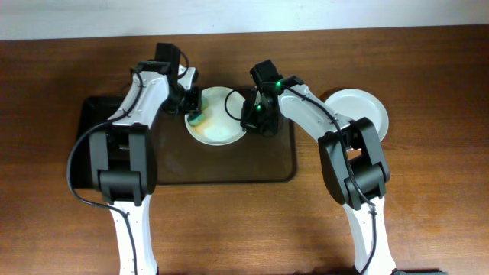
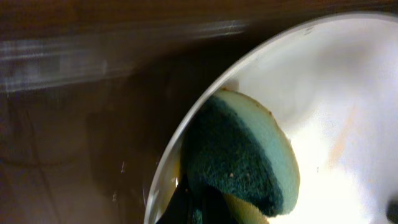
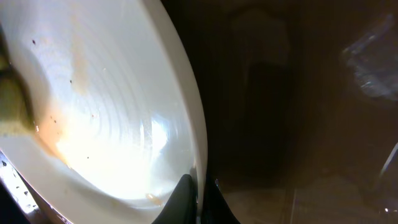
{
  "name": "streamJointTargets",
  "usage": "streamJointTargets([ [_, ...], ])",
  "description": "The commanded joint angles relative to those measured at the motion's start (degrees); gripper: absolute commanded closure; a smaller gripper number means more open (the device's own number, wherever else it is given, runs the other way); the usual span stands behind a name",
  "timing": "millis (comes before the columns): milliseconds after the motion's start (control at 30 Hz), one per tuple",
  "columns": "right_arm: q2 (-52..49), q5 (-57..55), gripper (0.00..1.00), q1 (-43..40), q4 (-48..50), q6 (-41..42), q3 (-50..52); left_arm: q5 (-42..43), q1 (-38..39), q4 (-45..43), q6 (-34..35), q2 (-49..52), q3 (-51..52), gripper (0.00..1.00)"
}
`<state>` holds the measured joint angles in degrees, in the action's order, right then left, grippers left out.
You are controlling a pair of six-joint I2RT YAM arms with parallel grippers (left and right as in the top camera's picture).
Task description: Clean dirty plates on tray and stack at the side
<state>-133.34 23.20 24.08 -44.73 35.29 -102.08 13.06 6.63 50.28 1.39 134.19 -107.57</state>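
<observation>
- tabletop seen from above: two robot arms meet over a dirty plate [image 1: 221, 126] at the far edge of a big brown tray [image 1: 229, 164].
- left claw [image 2: 196, 208] is closed on a green and yellow sponge [image 2: 242, 162], which rests against the plate's inner rim on the side facing the tray's left end.
- right claw [image 3: 198, 200] is pinched shut on the opposite rim, one finger on each face, bracing the plate.
- thin orange-brown smears [image 3: 53, 134] mark the plate's floor and lower wall; much of the middle looks white.
- second plate [image 1: 357, 111], clean looking, lies on the table [image 1: 428, 69] just past the tray's right end, off the tray.
- step in hand appears to be scrubbing.
- to do it well, the sponge should probably sweep inward from the rim across the smears, scouring face down, with light even pressure.
- right claw's hold likely needs to be firm so the plate does not spin or slide off the tray's far edge.
- wiping toward the braced side seems safer than wiping away from it.
- plate may be slightly tipped, but i cannot tell how much.
</observation>
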Motion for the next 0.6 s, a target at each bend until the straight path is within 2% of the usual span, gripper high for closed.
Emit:
streamJointTargets([
  [0, -2.16, -2.84, 0.96, 0.39, -1.05, -1.84, 1.70, -5.35, 3.67, -5.81, 0.39, 1.97, 0.63, 1.00],
  [267, -2.16, -2.84, 0.96, 0.39, -1.05, -2.03, 1.70, -5.40, 9.73, -10.67, 0.37, 1.95, 0.52, 1.00],
  [367, -2.16, -2.84, 0.96, 0.39, -1.07, -2.03, 1.70, -5.38, 8.70, -4.46, 0.83, 1.64, -2.78, 0.99],
  [400, -2.16, -2.84, 0.96, 0.39, -1.07, -2.03, 1.70, -4.92, 6.99, 1.20, 0.87, 1.20, -6.62, 1.00],
  [567, -2.16, -2.84, 0.96, 0.39, -1.07, -2.03, 1.70, -2.40, 1.53, 13.29, 1.03, 0.68, -17.75, 0.99],
])
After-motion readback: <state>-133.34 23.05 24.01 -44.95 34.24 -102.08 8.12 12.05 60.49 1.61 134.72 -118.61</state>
